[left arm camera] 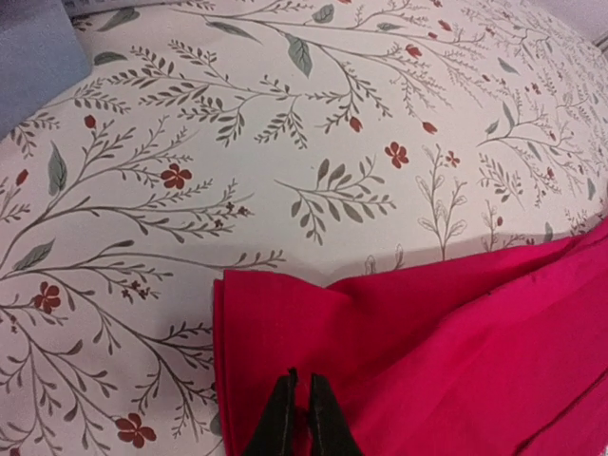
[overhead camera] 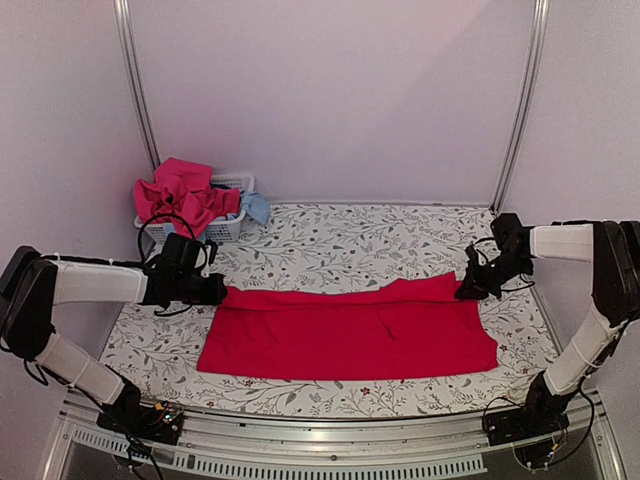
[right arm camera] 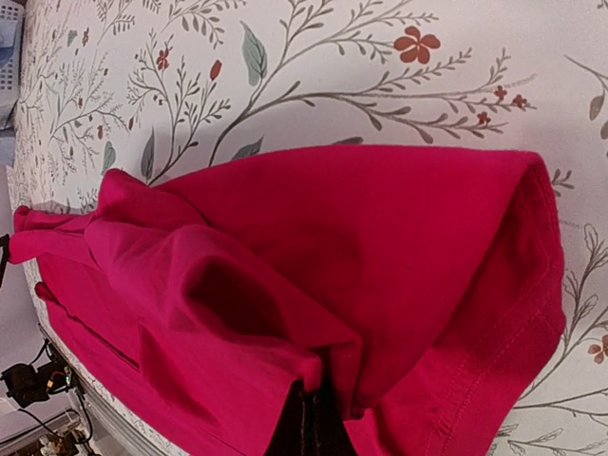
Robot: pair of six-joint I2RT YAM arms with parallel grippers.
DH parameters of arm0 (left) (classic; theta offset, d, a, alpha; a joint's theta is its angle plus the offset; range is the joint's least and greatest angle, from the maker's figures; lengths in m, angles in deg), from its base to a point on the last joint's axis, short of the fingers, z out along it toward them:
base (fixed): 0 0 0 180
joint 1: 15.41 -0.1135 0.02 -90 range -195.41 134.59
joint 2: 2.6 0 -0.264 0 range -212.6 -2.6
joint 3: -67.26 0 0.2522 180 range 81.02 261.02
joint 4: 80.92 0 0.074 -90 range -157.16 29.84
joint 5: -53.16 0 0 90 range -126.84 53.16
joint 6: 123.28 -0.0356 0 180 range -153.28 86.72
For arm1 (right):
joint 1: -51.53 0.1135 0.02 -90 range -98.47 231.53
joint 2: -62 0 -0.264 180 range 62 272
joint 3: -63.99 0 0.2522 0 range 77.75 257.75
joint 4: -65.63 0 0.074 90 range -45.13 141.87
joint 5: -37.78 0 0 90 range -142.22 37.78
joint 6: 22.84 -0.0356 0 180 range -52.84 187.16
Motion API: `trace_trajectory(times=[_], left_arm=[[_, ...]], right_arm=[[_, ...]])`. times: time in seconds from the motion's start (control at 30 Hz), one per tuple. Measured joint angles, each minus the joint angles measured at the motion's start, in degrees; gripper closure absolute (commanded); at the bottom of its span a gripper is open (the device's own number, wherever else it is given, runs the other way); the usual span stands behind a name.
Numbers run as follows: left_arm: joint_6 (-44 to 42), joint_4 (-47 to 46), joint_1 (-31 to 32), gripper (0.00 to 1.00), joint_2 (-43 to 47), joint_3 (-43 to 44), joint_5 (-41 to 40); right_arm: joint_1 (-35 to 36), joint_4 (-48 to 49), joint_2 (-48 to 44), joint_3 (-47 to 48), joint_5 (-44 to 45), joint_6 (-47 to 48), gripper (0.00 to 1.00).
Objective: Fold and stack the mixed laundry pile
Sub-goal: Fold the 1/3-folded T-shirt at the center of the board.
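Note:
A large bright red cloth (overhead camera: 350, 335) lies spread flat across the middle of the flower-print table, its far edge folded over. My left gripper (overhead camera: 222, 290) is at its far left corner. In the left wrist view the gripper (left arm camera: 300, 385) is shut on a layer of the red cloth (left arm camera: 427, 323). My right gripper (overhead camera: 468, 290) is at the far right corner. There the gripper (right arm camera: 309, 399) is shut on a bunched fold of the red cloth (right arm camera: 380, 247). The rest of the laundry pile, pink-magenta pieces (overhead camera: 180, 195) and a light blue one (overhead camera: 257, 207), sits in the basket.
A white slatted basket (overhead camera: 225, 228) stands at the table's far left corner, behind my left arm. Metal frame posts (overhead camera: 135, 80) and white walls close in the back and sides. A metal rail (overhead camera: 320, 440) runs along the near edge.

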Motion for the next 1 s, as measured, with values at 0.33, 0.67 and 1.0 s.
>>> trace_trajectory(times=[0.33,0.67,1.0], left_arm=[[8.26,13.18,0.02,0.58,2.71,2.75,-0.24],[10.78,15.13,-0.98,0.5,-0.85,5.99,5.31],[15.32,19.17,-1.09,0.5,-0.76,5.99,6.84]], right_arm=[[-0.02,-5.64,-6.01,-1.05,0.15,-1.4,0.49],[-0.07,-5.64,-2.16,3.39,-4.5,-1.4,0.47],[-0.09,-6.08,0.81,4.76,-5.79,-0.39,0.58]])
